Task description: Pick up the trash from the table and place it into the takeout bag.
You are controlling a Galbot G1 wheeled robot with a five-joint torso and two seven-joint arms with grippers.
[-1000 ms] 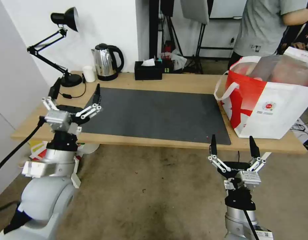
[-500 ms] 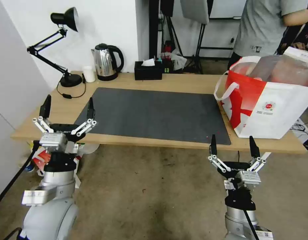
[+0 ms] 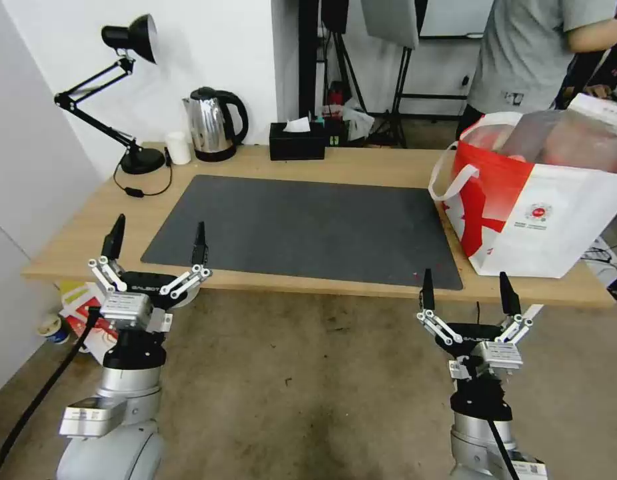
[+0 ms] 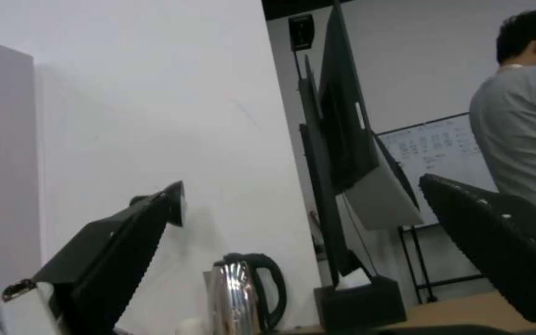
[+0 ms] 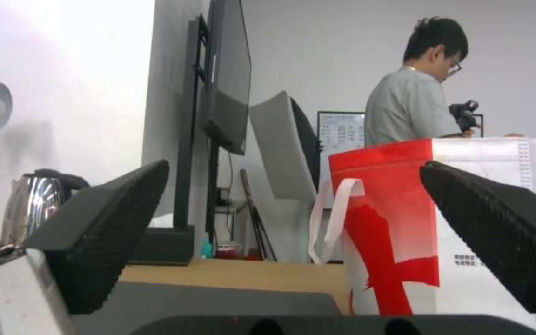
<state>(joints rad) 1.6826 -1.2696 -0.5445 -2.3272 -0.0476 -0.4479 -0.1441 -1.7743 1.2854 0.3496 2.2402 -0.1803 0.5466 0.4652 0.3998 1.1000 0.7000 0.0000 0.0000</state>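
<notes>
Bare grey mat (image 3: 308,227) on table (image 3: 75,240).

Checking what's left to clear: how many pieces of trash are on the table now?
0 on the table; its mat is bare. The takeout bag stands at the right end, and its contents are mostly hidden.

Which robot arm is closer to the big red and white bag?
The right one. The right gripper hangs open just in front of the table edge, near the takeout bag. The left gripper, also open, sits at the table's far-left end.
</notes>
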